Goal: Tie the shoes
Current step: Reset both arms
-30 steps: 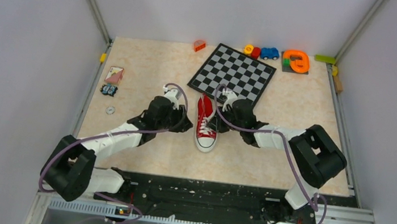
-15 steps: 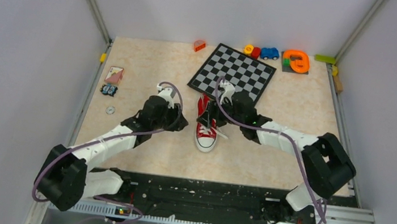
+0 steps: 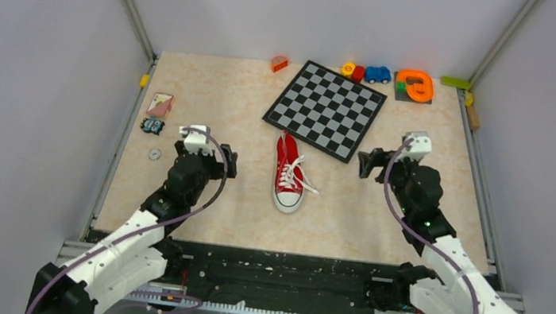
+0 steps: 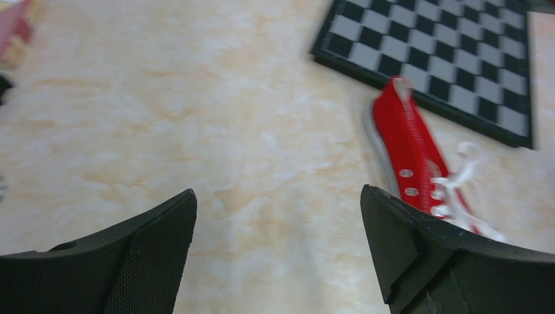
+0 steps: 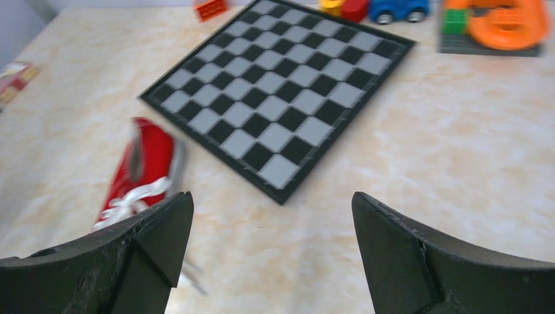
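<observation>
Fingers (image 4: 157, 248) of the left gripper (image 4: 278, 203), matte black and wedge-shaped, are standing spread wide above the table (image 3: 210, 100); the right gripper (image 5: 271, 203) is gaping likewise. Between the arms the red canvas sneaker (image 3: 288, 176) is lying, white laces (image 3: 304, 183) trailing, heel just beside the glossy chessboard (image 3: 326, 108). Beige marbled tabletop is sitting between plain grey walls (image 3: 31, 55).

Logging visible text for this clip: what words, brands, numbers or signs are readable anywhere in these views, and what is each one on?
None: no text can be read in any view.
red sneaker: no brand mark or label shows.
chessboard: plain squares, no letters or numbers along its edge.
pink card: has a printed pattern, too small to read.
small dark item beside the card: too small to tell.
</observation>
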Controlling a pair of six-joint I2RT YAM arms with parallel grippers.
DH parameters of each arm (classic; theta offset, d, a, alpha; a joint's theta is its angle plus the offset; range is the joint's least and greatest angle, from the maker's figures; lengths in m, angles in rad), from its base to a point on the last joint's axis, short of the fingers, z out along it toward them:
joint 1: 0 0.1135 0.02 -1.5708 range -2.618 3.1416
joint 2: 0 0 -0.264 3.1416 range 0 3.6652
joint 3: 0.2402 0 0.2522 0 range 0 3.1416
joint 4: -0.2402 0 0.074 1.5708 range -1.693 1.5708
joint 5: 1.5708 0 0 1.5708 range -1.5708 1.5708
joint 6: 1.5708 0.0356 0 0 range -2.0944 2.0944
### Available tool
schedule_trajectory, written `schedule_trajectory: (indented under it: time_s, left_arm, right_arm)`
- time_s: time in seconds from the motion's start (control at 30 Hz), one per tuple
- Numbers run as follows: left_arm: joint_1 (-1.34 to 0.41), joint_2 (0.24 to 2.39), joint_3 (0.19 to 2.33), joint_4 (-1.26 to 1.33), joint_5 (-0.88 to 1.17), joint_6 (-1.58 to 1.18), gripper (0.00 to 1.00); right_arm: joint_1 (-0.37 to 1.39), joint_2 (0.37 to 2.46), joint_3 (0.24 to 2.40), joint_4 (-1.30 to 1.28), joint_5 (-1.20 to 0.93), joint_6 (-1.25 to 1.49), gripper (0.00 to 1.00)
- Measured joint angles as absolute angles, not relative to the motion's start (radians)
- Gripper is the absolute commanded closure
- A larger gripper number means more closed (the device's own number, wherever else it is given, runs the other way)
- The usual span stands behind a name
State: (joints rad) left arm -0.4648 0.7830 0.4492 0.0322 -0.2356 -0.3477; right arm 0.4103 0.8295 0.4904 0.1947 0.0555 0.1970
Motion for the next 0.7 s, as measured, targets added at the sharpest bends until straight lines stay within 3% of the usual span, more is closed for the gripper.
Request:
schedule_trajectory:
  time_s: [0.17, 0.3, 0.53, 0.7]
  left_arm:
    - [-0.36, 0.724, 0.207, 0.33, -0.379, -0.189, 0.08]
    - [-0.224, 0.824, 0.084, 0.558, -0.391, -0.104, 0.09]
    - [-0.123, 1.237, 0.112, 0.931, -0.359, -0.026, 0.12]
    - [-0.031, 1.467, 0.218, 1.058, -0.268, -0.015, 0.14]
  right_arm:
    - [0.149, 0.761, 0.356, 0.306, 0.009, 0.18, 0.05]
    - [0.019, 0.791, 0.245, 0.431, -0.013, 0.155, 0.05]
    - [-0.032, 1.103, 0.128, 0.815, 0.043, 0.14, 0.07]
    - [-0.036, 1.398, 0.091, 1.124, 0.05, 0.107, 0.17]
